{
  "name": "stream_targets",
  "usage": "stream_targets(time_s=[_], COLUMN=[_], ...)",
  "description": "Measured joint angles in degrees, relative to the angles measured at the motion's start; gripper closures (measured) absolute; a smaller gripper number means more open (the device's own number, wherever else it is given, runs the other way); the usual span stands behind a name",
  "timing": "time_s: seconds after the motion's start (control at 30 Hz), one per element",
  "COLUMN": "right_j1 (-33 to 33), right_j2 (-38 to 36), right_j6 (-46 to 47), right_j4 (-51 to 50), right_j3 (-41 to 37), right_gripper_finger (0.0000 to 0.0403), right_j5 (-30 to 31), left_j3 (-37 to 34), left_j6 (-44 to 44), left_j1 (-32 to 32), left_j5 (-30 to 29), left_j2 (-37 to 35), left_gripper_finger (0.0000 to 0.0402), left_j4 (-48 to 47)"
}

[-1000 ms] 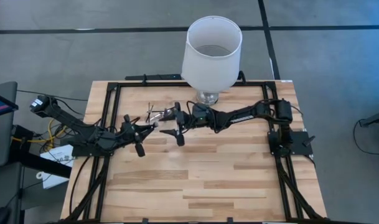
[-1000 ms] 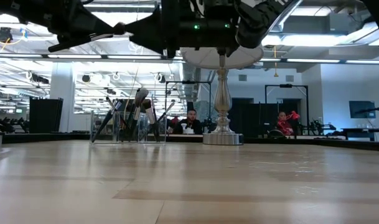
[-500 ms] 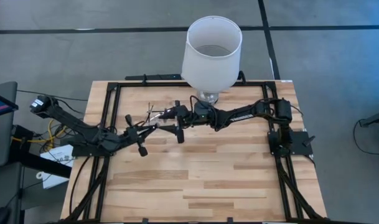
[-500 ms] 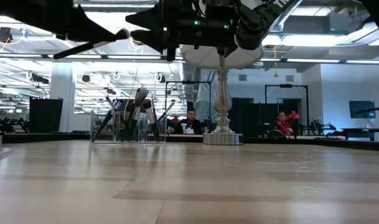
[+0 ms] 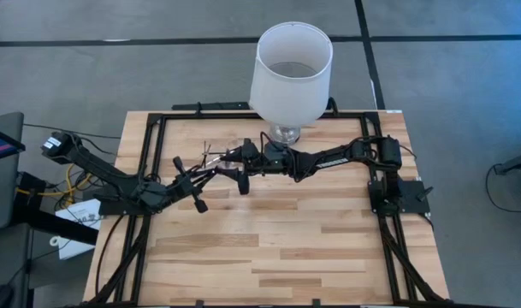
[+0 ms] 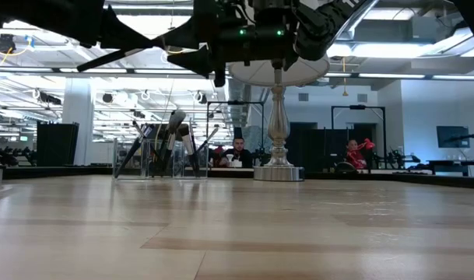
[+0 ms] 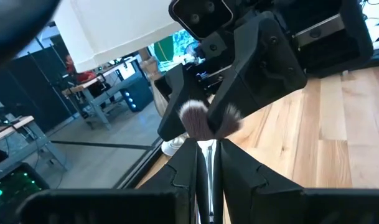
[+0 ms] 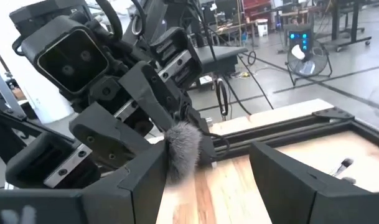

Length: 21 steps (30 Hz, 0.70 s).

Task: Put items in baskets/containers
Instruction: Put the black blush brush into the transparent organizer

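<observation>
A large white lampshade (image 5: 291,73) on a silver metal base (image 6: 278,140) stands at the far middle of the desk (image 5: 269,248), just behind the two grippers; a black frame (image 5: 157,120) rims the desk's edges; in the low view, people sit in the room beyond. The clear case (image 6: 160,158) stands upright at the desk's far left part, holding several makeup brushes (image 6: 174,124) with their heads up and fanned out.

Since a second ago the left gripper (image 5: 197,175) has turned almost in place beside the right gripper (image 5: 240,164), and the two now meet above the desk, just right of the case; the right one has also drawn back slightly toward the lamp.

The left gripper's fingers (image 7: 183,174) pinch one brush (image 7: 201,121) by its silver ferrule, the pale fluffy tip pointing forward; in the right wrist view that tip (image 8: 183,146) lies between the right gripper's spread fingers (image 8: 289,168), close against one of them, not clamped.
</observation>
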Motion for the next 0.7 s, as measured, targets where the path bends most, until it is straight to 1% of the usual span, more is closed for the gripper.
stream_targets(time_s=[0.17,0.27,0.37,0.47,0.6,0.7], right_j1=[-0.30,-0.35,-0.37,-0.35,-0.37,-0.48], right_j2=[0.00,0.00,0.00,0.00,0.00,-0.01], right_j6=[-0.19,1.43,1.45,1.46,1.45,1.40], right_j4=[0.38,0.40,0.40,0.42,1.00,2.82], right_j3=[0.00,0.00,0.00,0.00,0.00,0.00], right_gripper_finger=[0.0186,0.0186,0.0196,0.0223,0.0272,0.0305], right_j5=[-0.04,-0.04,-0.07,-0.98,-2.79,-6.33], left_j3=[0.00,0.00,0.01,0.00,0.01,0.00], left_j6=[0.02,0.10,0.34,0.37,0.37,0.37], left_j1=[0.37,0.50,0.47,0.45,0.45,0.45], left_j5=[0.07,0.04,0.74,1.20,1.28,1.55], left_j2=[0.00,0.00,0.00,0.00,0.00,0.00], left_gripper_finger=[0.0355,0.0355,0.0355,0.0355,0.0355,0.0355], left_j4=[0.15,0.28,0.37,0.48,0.51,0.56])
